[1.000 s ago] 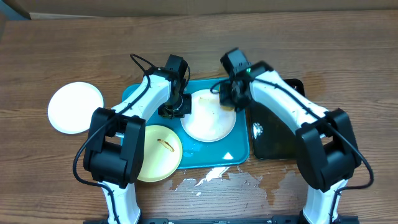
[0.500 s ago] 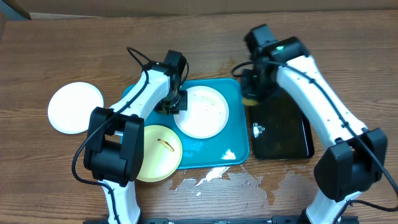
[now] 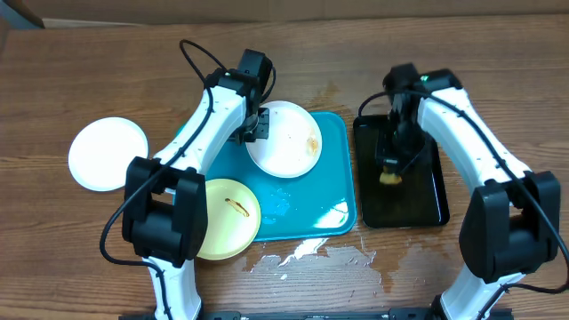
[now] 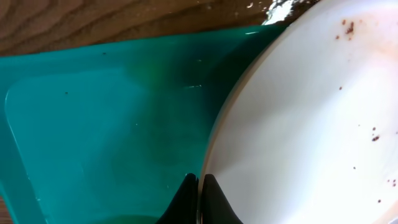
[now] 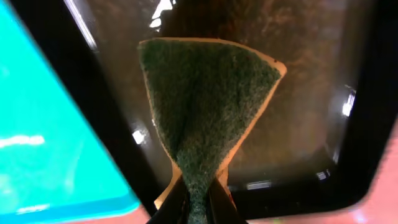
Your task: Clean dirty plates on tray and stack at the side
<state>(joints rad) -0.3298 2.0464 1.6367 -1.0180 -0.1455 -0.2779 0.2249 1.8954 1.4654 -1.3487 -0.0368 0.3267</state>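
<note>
The table [image 3: 498, 80] lay as it had a second earlier, wood-grained and with pale worn patches near its front edge. The tray [image 3: 333, 182] had not shifted either. In the left wrist view it [image 4: 93, 137] was cut off at the left and the bottom. The black tray [image 3: 428, 203] sat just to its right. The right arm had stood at that tray's far left corner half a second before and now crossed its middle.

The held plate [image 3: 283, 142] had slid toward the far edge of the tray, and its far rim now overhung that edge. A brown smear showed near its right side. In the left wrist view the plate [image 4: 311, 124] ran out of the picture on the right, speckled with brown crumbs. The yellow plate [image 3: 227, 218] was unmoved at the tray's near left corner, partly over the rim, with a brown streak at its centre. The lone plate [image 3: 108, 153] stayed on the table, well to the left.

The sponge [image 3: 389, 177] had travelled from the held plate to above the black tray. From the right wrist its [image 5: 208, 106] green face hung over the tray's wet floor, but we could not tell whether it touched.

The left gripper [image 3: 257, 133] was pinched nearly closed on the held plate's left rim [image 4: 199, 193]. The right gripper [image 3: 391, 165] was clamped tight on the sponge's corner [image 5: 198, 202], and only its fingertips showed.
</note>
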